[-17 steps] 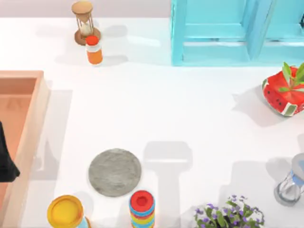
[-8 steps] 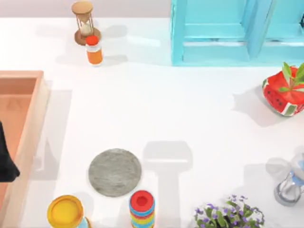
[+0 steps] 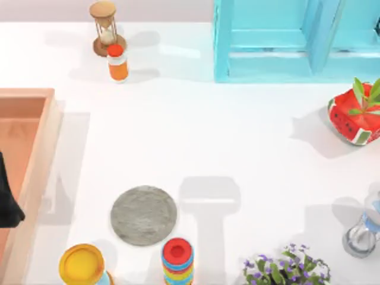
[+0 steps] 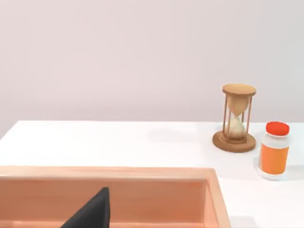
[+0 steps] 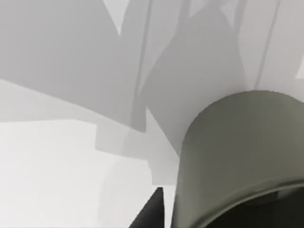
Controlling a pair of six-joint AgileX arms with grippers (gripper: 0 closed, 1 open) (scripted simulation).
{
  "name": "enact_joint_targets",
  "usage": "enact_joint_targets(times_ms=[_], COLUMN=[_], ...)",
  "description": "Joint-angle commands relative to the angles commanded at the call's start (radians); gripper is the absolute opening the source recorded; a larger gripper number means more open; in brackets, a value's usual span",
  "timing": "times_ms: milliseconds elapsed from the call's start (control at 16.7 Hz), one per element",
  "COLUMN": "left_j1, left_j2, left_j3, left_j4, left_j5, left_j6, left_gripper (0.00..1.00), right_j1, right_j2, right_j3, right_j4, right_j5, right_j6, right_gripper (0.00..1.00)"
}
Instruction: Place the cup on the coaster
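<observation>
Right up against the right wrist camera sits the cup [image 5: 242, 156], dark finger tip [image 5: 149, 211] beside it, grip impossible to tell; best carried level toward the coaster [image 3: 143, 215] at lower left; left arm parked over the wooden tray [image 3: 27, 160].

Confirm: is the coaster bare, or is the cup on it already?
Bare: the coaster carries nothing in the top view; the cup sits close before the right wrist camera.

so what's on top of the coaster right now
Nothing: the coaster lies bare on the table, its whole mottled top showing. The cup appears close up in the right wrist view, beside a dark pincer finger; its inside is mostly hidden.
</observation>
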Motion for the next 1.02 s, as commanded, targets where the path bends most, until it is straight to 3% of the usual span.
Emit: enact_joint_targets(times_ms=[360,1020], left_j1=[0.0,0.0], left_j2=[0.0,0.0], left_j3=[0.0,0.0], left_j4=[0.0,0.0], left_j5=[0.0,0.0], left_j6=[0.0,0.0], left_gripper=[1.0,1.0], right_j1=[0.0,-0.003], right_j2=[0.0,-0.002], right_j3=[0.0,0.01], right_j4=[0.0,-0.004], right_j5=[0.0,0.003], right_j6=[0.0,0.01], right_gripper=[0.02,0.0])
